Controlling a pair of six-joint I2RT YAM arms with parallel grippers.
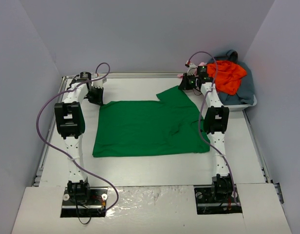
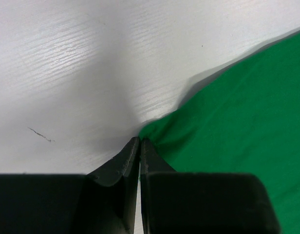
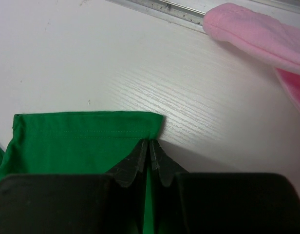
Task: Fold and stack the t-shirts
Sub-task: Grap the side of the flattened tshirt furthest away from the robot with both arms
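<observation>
**green t-shirt** (image 1: 150, 129) — one, spread open and mostly flat on the desk (image 1: 140, 168), lying between the two arms. one sleeve sticks out at the far right corner, and there are a few creases right of centre. no fold shows in it yet.

**left jaws** — clenched on the shirt's far left corner, low over the desk. the wrist view shows the cloth running up into the closed tips.

**right jaws** — pinched on the hem of the far right sleeve, with green showing in the slit between them.

**other stock** — an orange-red t-shirt (image 1: 228, 75) and a grey-blue t-shirt (image 1: 245, 90) are heaped in the white tub (image 1: 251, 103) at the far right corner. a pale pink t-shirt (image 3: 257, 34) lies just past the right jaws by the far rail, and i cannot tell whether it is in the tub. all are unfolded, and no stack has been started.

**step in hand** — by my reading, the first fold of the green shirt, with both far corners gripped and the cloth not yet raised.

**next move calls for** — lifting both corners together and level, then carrying the far edge toward the near hem with the cloth kept lightly taut between the arms. the right grip is on a sleeve, not a shoulder, so that side may sag or trail.
</observation>
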